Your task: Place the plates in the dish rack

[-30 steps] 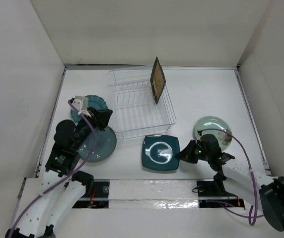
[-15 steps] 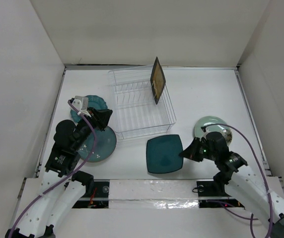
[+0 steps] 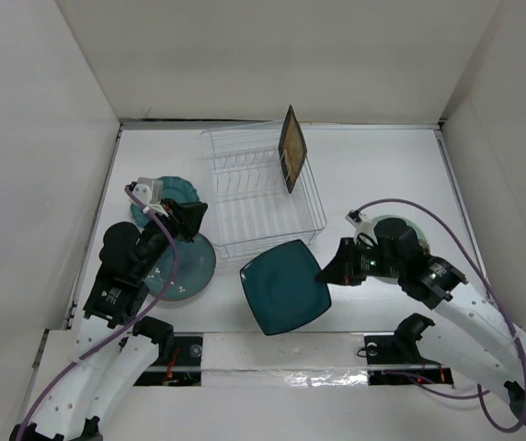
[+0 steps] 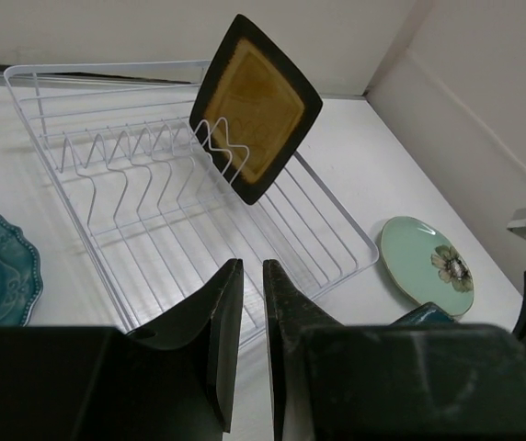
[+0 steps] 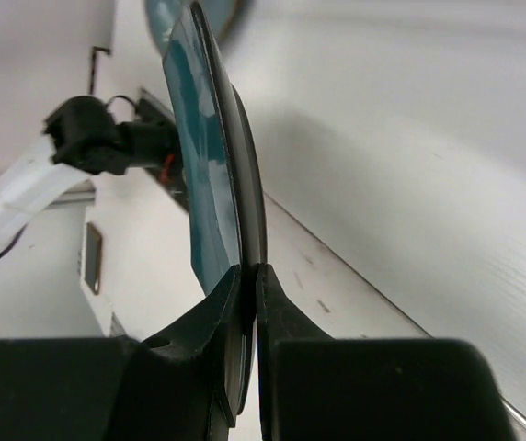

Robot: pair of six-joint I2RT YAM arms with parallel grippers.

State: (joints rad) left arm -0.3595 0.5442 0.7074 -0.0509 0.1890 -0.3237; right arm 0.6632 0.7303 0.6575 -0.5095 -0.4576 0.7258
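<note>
Above table (image 3: 383, 175), right gripper (image 3: 329, 269) clamping teal plate (image 3: 281, 287) half-hides green plate (image 3: 401, 221).

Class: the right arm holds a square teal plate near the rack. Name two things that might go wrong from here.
1. The right gripper pinches the dark teal plate only at one edge, so it may pivot or slip out.
2. The black plate stands in the dish rack; the carried plate might knock it.
</note>
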